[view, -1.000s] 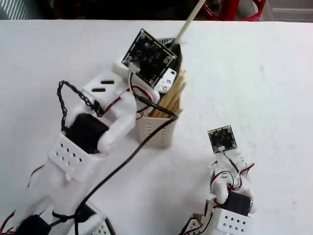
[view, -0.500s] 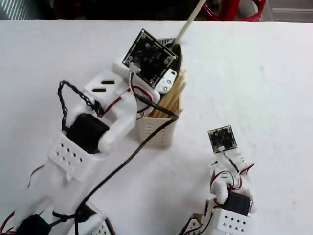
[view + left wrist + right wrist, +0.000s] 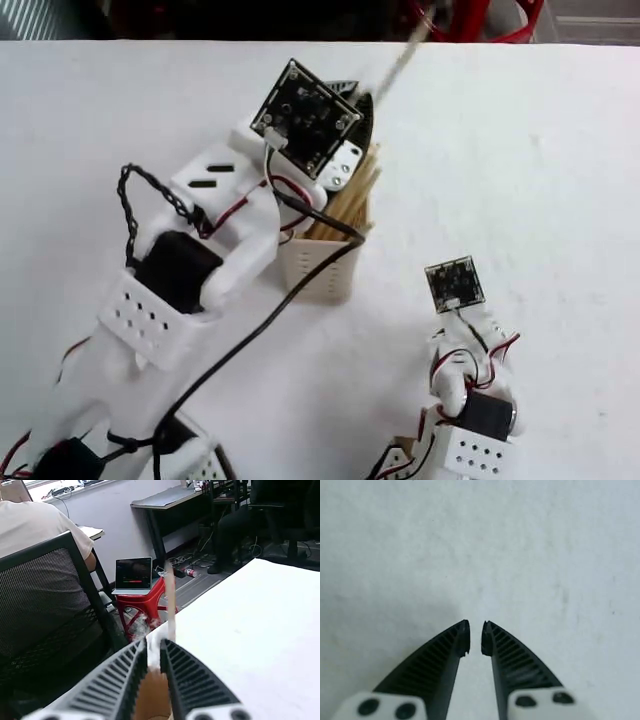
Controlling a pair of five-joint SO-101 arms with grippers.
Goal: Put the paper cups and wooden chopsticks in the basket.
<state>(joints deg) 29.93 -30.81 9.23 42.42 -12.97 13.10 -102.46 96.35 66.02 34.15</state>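
Note:
A cream perforated basket (image 3: 320,265) stands mid-table with a bundle of wooden chopsticks (image 3: 350,200) upright in it. My left gripper (image 3: 154,642) hangs right over the basket, its jaws just parted, letting go of one wooden chopstick (image 3: 170,600). That chopstick (image 3: 405,50) slants up and away past the table's far edge and looks blurred. A brown paper cup shows beneath the jaws. My right gripper (image 3: 475,637) is shut with nothing in it, just above bare tabletop, to the right of the basket and nearer the front.
The right arm (image 3: 465,400) sits low at the front right. The left arm's body and black cable (image 3: 250,340) cross the table's left half. A black chair (image 3: 55,615) and a red stool (image 3: 137,605) stand beyond the far table edge (image 3: 210,600).
The released chopstick has swung to the right and turned blurry. Both arms stay where they were.

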